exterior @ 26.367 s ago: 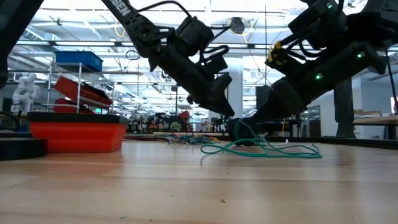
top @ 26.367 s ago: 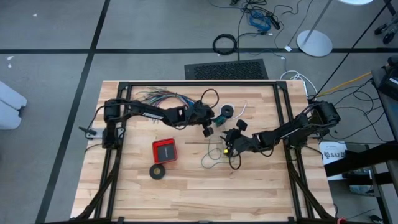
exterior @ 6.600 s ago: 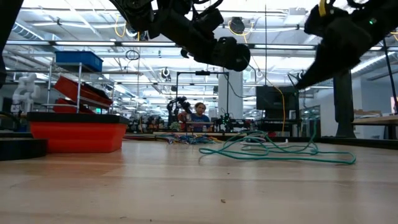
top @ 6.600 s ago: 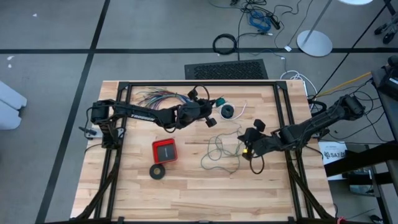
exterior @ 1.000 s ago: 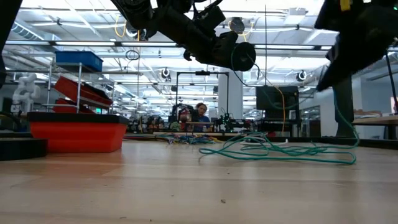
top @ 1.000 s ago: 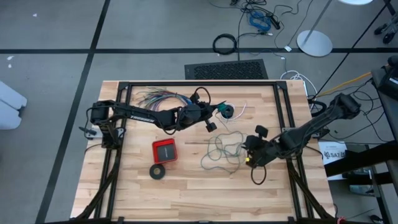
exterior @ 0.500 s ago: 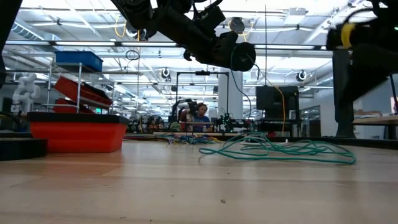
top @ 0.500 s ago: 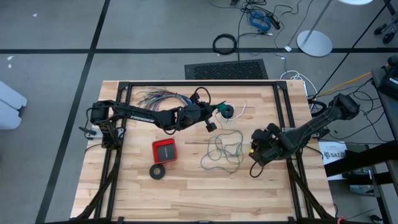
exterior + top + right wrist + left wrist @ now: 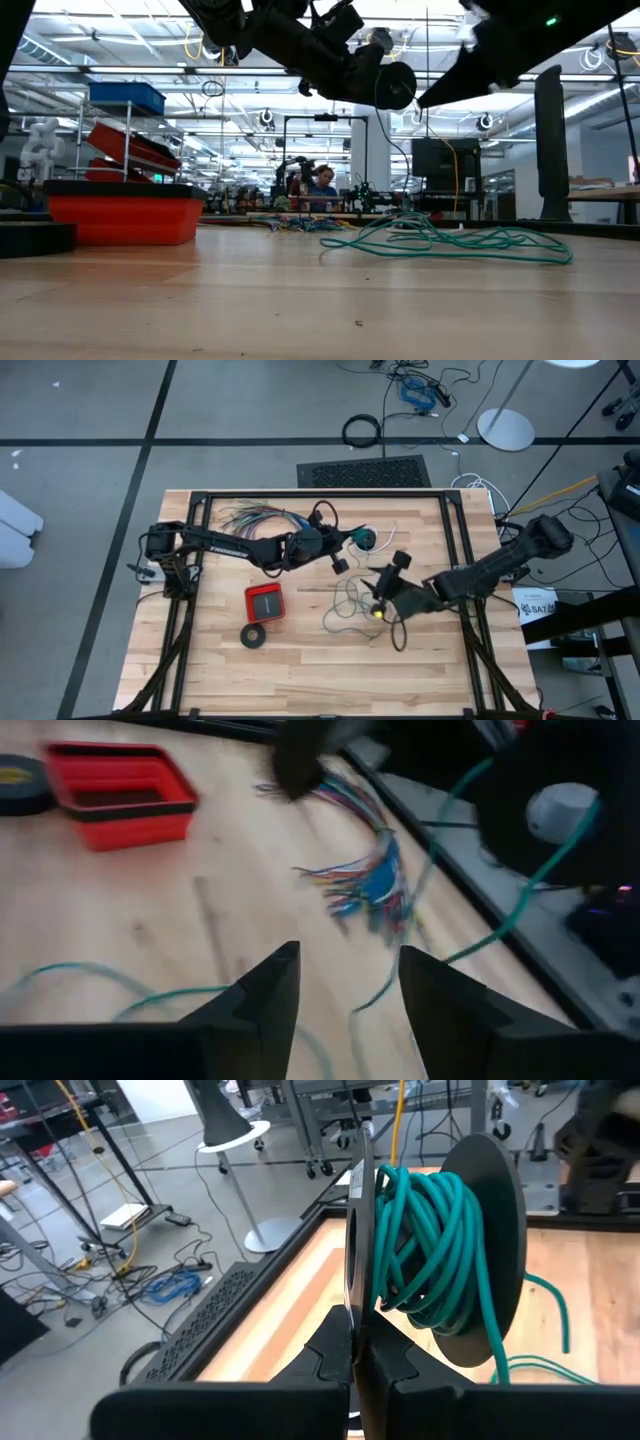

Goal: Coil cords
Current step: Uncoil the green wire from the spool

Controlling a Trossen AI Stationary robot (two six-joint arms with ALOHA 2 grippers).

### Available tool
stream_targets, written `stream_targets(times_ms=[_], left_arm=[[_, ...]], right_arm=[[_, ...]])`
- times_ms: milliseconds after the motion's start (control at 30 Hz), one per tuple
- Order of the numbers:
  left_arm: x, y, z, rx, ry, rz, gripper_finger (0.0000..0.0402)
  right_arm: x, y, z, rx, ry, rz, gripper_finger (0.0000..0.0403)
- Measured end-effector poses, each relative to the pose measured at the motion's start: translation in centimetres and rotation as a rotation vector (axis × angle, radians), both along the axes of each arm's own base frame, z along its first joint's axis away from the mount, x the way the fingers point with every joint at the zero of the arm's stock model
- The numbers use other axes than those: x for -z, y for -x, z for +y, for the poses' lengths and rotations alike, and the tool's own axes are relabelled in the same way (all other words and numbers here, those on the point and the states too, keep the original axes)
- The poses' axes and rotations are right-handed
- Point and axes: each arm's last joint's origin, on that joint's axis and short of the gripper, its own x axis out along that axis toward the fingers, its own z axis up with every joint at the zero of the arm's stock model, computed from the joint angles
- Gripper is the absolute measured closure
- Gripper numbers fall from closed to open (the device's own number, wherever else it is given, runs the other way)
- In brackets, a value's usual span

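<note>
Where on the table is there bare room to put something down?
Free: the near strip of the table, below the black ring and red box. Crowded: the middle, with the loose teal wire and right tool.

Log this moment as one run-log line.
left gripper: shut on spool | teal wire: partly wound, rest loose on table | right gripper: open, empty, above loose wire

My two arms hang above the table (image 9: 200, 300), over the loose teal-green wire (image 9: 440, 240) sprawled on the wood, a red bin (image 9: 120, 220) off to one side.
</note>
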Motion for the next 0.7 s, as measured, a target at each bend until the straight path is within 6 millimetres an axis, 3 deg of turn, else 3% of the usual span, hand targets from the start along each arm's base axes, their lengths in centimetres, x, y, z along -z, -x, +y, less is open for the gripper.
stream_targets(times_ms=[267, 700], left_arm=[[0.0, 0.0, 0.0, 0.013, 0.021, -0.011, 0.0402], [0.0, -0.1, -0.6, 0.031, 0.022, -0.011, 0.0402]], right_arm=[[0.7, -2.4, -2.2, 0.014, 0.081, 0.008, 0.0261], [1.4, -4.2, -5.3, 0.078, 0.081, -0.028, 0.0267]])
